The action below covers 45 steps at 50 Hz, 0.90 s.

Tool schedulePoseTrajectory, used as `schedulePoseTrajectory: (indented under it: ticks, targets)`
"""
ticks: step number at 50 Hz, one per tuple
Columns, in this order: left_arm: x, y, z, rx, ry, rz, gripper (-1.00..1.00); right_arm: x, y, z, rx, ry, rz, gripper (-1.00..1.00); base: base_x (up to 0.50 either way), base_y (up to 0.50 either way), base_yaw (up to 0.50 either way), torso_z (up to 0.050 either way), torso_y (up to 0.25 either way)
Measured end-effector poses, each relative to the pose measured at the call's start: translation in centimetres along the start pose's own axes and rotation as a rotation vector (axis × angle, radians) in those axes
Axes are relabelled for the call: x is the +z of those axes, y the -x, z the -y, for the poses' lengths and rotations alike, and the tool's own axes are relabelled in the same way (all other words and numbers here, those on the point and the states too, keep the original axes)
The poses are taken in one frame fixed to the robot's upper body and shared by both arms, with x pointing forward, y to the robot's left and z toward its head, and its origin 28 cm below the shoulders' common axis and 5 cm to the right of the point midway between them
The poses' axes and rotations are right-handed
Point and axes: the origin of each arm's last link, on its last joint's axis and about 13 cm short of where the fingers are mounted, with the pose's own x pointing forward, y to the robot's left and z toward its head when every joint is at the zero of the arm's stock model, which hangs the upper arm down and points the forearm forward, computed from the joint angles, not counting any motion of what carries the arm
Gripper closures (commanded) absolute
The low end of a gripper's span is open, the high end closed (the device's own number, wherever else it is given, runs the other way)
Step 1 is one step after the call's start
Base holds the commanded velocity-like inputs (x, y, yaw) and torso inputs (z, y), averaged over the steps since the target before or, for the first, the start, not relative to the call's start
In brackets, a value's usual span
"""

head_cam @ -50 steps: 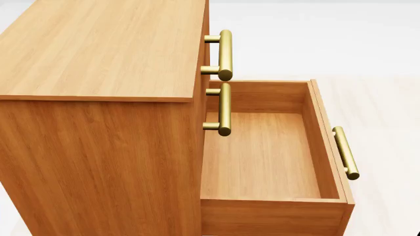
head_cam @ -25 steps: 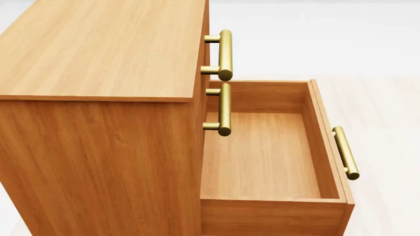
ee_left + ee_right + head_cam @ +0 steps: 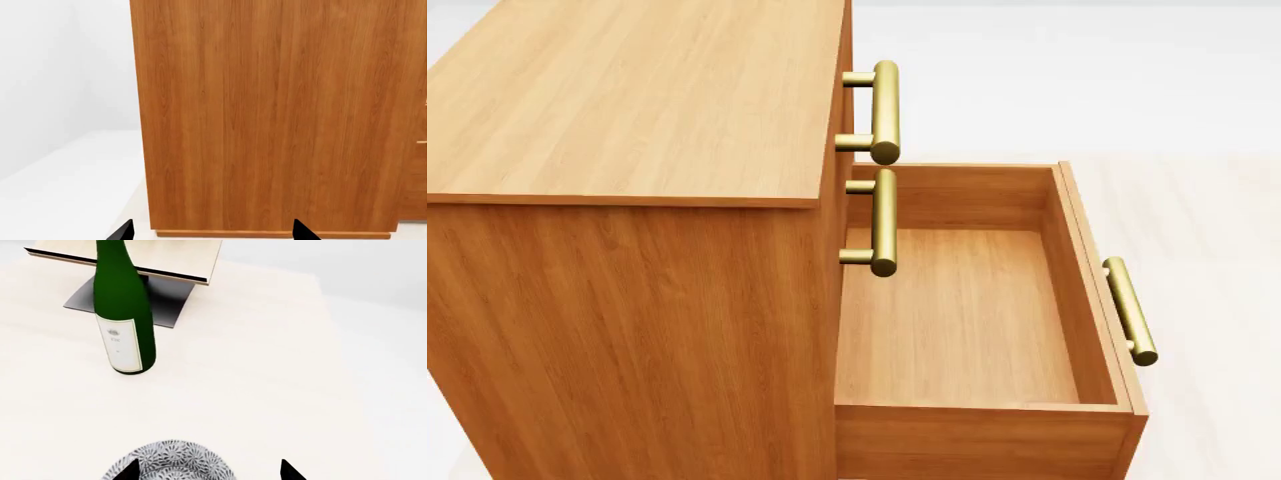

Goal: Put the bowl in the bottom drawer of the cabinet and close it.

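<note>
Step in hand: reaching for the bowl with my right tool; it is not gripped yet, as far as I can judge.
Right tool: only two dark fingertips show at the edge of the right wrist view, set wide apart, with the bowl's rim between them; whether they touch it I cannot tell.
Left tool: two dark tips spread wide, holding nothing, facing the cabinet side panel.
Bowl: on the pale surface, well apart from the green bottle, out of the head view.
Bottom drawer: pulled out, bare inside, ready to receive.
How I would do it well: centre the tips across the rim, pinch one wall rather than span the whole bowl, lift straight before swinging toward the drawer, and keep it level past the brass handles.
Risk: a glancing pinch could skate the bowl away.
Surface: light, smooth, with the upright bottle and a pale rack behind it.
Room: plain white walls and floor.
</note>
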Motion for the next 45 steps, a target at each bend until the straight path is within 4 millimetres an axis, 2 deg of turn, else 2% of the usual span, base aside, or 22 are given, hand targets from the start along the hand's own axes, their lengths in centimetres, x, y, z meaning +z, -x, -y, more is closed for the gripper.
schedulePoseTrajectory:
  ticks: [45]
  targets:
    - [-0.3, -0.1, -0.1, 0.0, -0.001, 0.001, -1.0, -1.9, -1.7, -0.2, -0.025, 0.02, -0.194, -1.0, 0.0, 0.0, 0.0, 0.0, 0.0]
